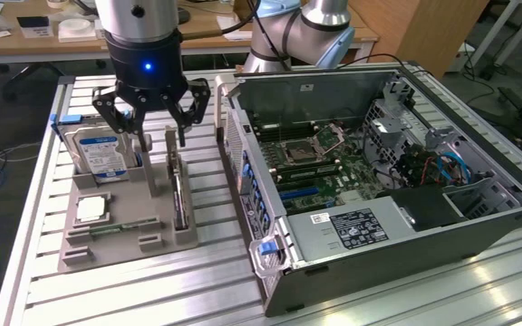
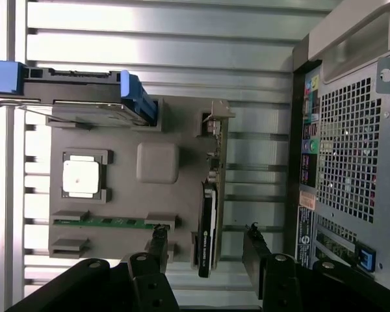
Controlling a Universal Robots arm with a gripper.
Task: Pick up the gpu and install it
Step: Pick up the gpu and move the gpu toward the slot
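On the grey moulded holder tray (image 1: 116, 255), which is lying on the slatted aluminium tabletop (image 1: 152, 295), the thin flat black gpu (image 1: 180, 204) is standing on its long edge in a narrow slot. It is showing as a dark slab with a pale metal bracket at the end farther from the exterior camera. It is sitting at the side of the tray nearest to the open dark computer case (image 1: 406, 261), apart from the boxy silver hard drive with the blue-white label (image 1: 102, 157) and the small square silver chip (image 1: 92, 209). The silver and black robot arm (image 1: 138, 27) is pointing straight down over the tray. Its black end effector (image 1: 161, 141) is hovering above the gpu with the fingers (image 2: 157, 246) spread wide. In the wrist view one finger is hanging on each side of the card, not touching it.
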